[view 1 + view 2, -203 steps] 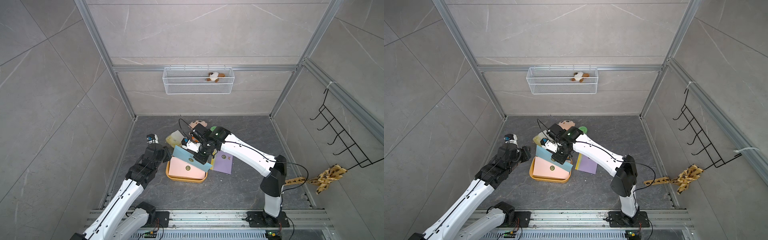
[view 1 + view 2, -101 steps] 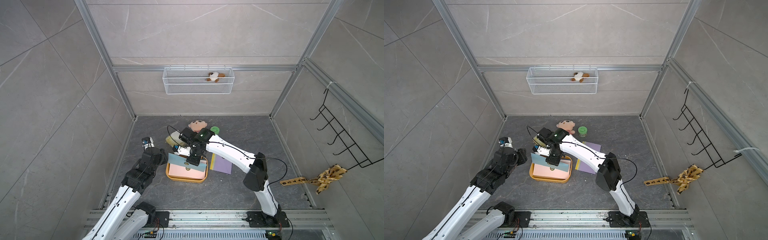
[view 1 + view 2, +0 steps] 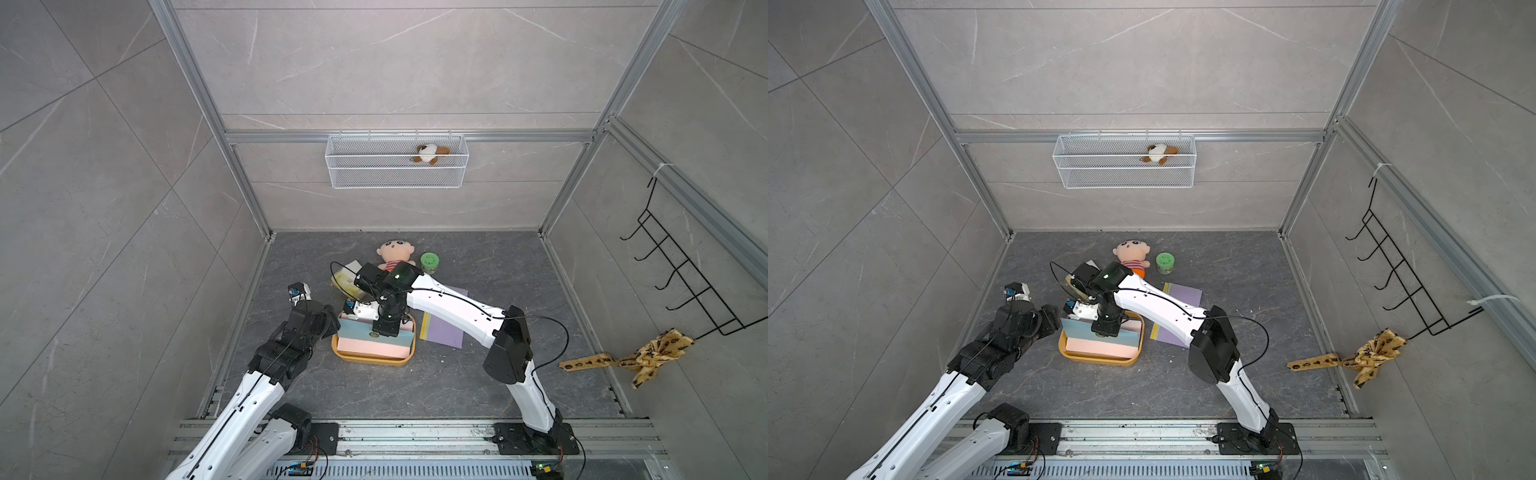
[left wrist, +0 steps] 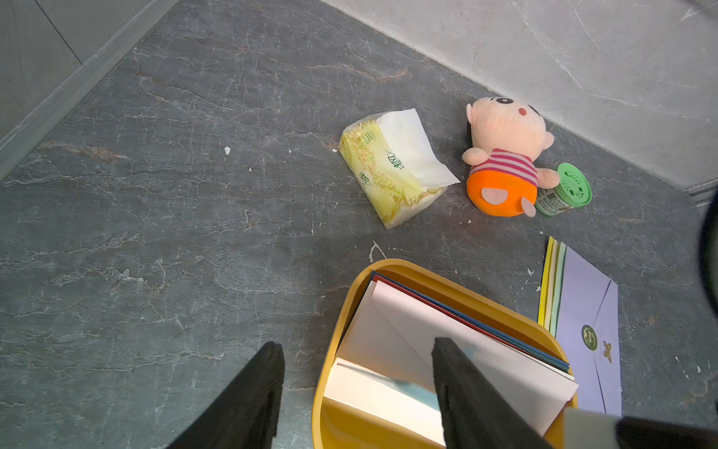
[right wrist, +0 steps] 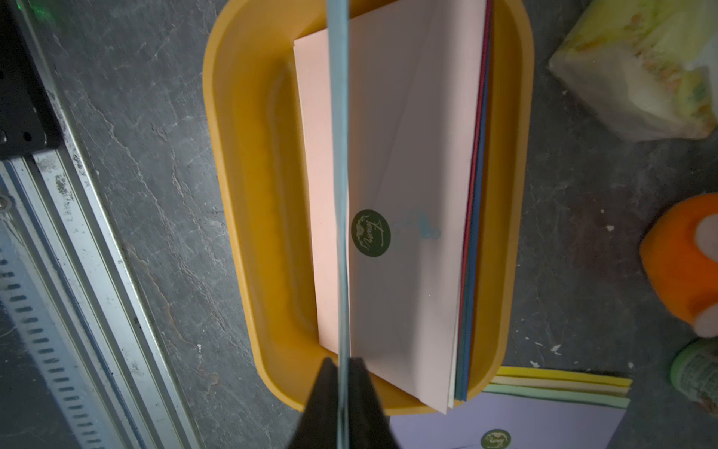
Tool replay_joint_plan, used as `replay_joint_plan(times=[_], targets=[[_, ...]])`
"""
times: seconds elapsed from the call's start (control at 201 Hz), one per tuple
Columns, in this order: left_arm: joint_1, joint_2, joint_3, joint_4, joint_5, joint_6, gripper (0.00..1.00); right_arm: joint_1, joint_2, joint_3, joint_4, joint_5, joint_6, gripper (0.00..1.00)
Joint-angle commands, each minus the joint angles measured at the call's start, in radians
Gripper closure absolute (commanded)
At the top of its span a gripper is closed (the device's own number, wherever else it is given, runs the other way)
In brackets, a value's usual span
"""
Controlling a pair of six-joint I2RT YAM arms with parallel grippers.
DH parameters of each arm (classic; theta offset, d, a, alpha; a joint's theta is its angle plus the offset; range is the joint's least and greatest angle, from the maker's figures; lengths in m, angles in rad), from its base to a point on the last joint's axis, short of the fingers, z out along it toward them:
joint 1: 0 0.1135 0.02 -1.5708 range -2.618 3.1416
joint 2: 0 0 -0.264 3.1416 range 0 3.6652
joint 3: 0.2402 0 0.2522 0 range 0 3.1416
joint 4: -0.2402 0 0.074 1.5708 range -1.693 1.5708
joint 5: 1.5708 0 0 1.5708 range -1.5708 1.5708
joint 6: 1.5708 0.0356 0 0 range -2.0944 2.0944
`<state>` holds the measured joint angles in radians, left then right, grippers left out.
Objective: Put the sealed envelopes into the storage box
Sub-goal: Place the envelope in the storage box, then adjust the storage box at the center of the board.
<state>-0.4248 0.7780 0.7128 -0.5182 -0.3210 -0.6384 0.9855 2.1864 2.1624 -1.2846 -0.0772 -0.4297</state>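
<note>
The mustard-yellow storage box (image 3: 374, 360) (image 3: 1096, 359) holds a stack of sealed envelopes with a pink one (image 5: 408, 155) (image 4: 408, 330) on top, over red and blue edges. My right gripper (image 5: 342, 363) (image 3: 384, 328) is shut on a light blue envelope (image 5: 338, 116) (image 3: 357, 330), which stands on edge over the stack inside the box. My left gripper (image 4: 357, 346) (image 3: 328, 320) is open at the box's left end, one finger over the box and one over the floor, holding nothing. A lilac envelope (image 3: 442, 332) (image 4: 582, 303) tops a small pile on the floor right of the box.
A yellow tissue pack (image 4: 392, 167), a plush doll (image 4: 501, 155) and a green jar (image 4: 567, 190) lie behind the box. A white wire basket (image 3: 397, 166) hangs on the back wall. A black hook rack (image 3: 685, 286) and yellow cloth (image 3: 648, 353) are on the right wall.
My right arm has carried the blue envelope left and down over the box, turning it from slanted to standing on edge. My left gripper has edged closer to the box and spread wider.
</note>
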Motion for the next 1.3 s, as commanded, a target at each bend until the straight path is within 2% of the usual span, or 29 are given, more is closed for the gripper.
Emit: replay_joint_plan(times=[0.0,0.129,0.343,0.503,0.562,0.697,0.94,1.08,1.294], targets=[[0.006,-0.005,0.009,0.010,0.008,-0.025,0.33,0.004,0.024,0.017,-0.012,0.009,0.000,0.76],[0.005,0.000,0.000,0.012,0.013,-0.036,0.33,0.003,0.016,0.025,-0.005,0.033,0.012,0.71],[0.005,0.049,-0.019,0.040,0.026,-0.063,0.32,-0.016,-0.016,-0.013,0.012,0.089,0.057,0.72],[0.009,0.136,-0.031,0.080,0.028,-0.093,0.31,-0.077,-0.102,-0.069,0.050,0.042,0.131,0.73],[0.014,0.177,-0.038,0.102,0.031,-0.106,0.30,-0.115,-0.173,-0.146,0.106,0.010,0.168,0.73],[0.032,0.266,-0.075,0.186,0.078,-0.112,0.29,-0.211,-0.391,-0.429,0.314,-0.062,0.250,0.72],[0.046,0.360,-0.134,0.285,0.122,-0.118,0.31,-0.340,-0.686,-0.799,0.545,-0.084,0.382,0.70],[0.044,0.333,-0.169,0.352,0.223,-0.114,0.37,-0.382,-0.753,-0.893,0.598,-0.093,0.426,0.71],[0.038,0.303,-0.207,0.380,0.310,-0.142,0.39,-0.424,-0.723,-0.904,0.597,-0.135,0.498,0.71]])
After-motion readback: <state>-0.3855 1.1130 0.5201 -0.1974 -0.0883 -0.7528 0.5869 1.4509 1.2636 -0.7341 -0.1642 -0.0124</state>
